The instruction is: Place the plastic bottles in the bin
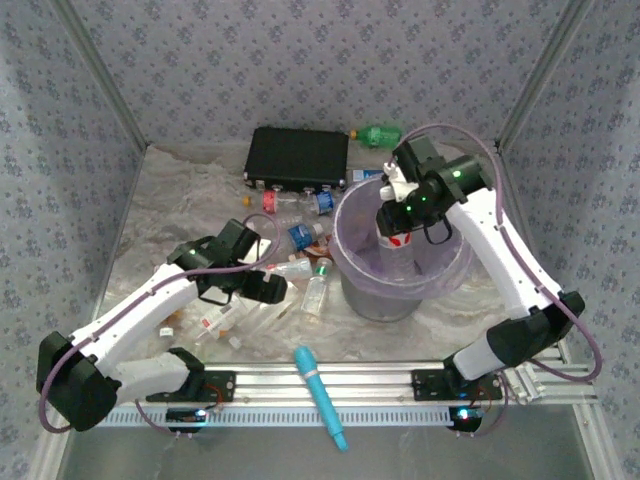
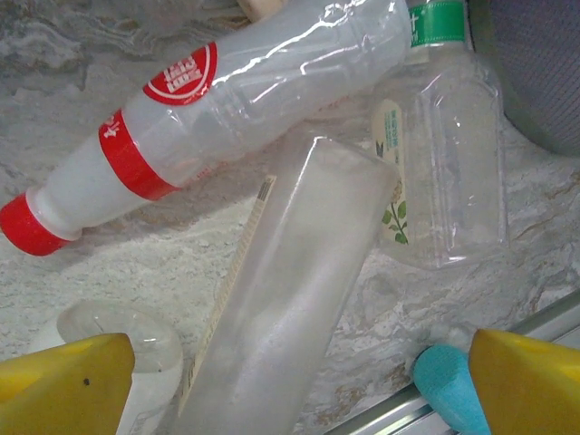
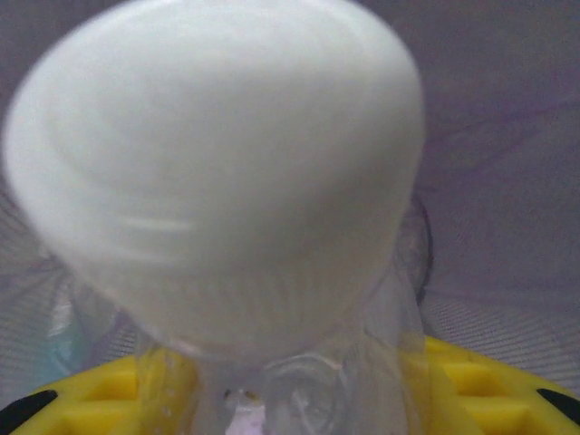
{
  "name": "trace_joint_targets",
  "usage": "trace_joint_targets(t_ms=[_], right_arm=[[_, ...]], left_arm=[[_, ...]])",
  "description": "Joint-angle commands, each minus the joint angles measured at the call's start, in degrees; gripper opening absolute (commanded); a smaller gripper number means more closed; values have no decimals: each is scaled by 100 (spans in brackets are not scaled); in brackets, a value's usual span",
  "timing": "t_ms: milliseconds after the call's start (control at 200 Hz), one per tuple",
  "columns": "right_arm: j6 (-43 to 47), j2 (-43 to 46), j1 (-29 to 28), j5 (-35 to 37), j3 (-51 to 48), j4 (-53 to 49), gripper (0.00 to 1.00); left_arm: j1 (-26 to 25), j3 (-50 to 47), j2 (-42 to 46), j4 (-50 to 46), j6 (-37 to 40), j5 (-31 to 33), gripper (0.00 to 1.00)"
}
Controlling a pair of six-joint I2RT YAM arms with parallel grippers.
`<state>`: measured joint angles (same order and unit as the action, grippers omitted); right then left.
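I see my left fingers spread wide, straddling a clear flat-sided bottle on the counter. A red-capped bottle lies across above it, a green-capped bottle sits at right, and a cyan stick is just beside the finger there.

White left arm and right arm, black joints, lilac cables, green lights, yellow pincer pads

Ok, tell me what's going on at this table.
The right hand grips a clear red-labelled bottle and holds it in the mouth of the bin, not yet released. The left hand is open, low over a heap of bottles on the table, with a red-capped bottle and a square clear bottle below it. More bottles lie loose left of the bin.
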<state>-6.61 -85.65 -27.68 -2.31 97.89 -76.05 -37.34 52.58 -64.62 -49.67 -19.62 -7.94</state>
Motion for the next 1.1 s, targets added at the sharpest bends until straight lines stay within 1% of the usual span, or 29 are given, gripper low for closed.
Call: trace_joint_targets(t_ms=[0, 280, 435, 535, 660, 800, 909, 1094], right_arm=[[-109, 8, -135, 76, -514, 424, 50], [-390, 143, -286, 118, -1899, 1680, 50], [-429, 187, -278, 190, -2390, 2124, 51], [-463, 296, -263, 181, -2570, 2308, 55], [-447, 407, -236, 144, -2538, 2183, 68], [-344, 611, -246, 243, -2332, 1818, 76], [-247, 899, -255, 351, -2126, 1476, 79], [-225, 1486, -249, 347, -1685, 917, 80]], left_arm=[[-47, -144, 72, 53, -73, -145, 97], [-52, -355, 29, 168, -69, -194, 98], [-46, -491, -12, 188, -119, -143, 99], [-53, -551, -46, 175, -173, -134, 99], [-48, -575, -151, 119, -251, -120, 99], [-54, -619, -269, 120, -297, -121, 100], [-56, -654, -294, 224, -306, -143, 100], [-250, -601, -506, 253, -315, -113, 97]])
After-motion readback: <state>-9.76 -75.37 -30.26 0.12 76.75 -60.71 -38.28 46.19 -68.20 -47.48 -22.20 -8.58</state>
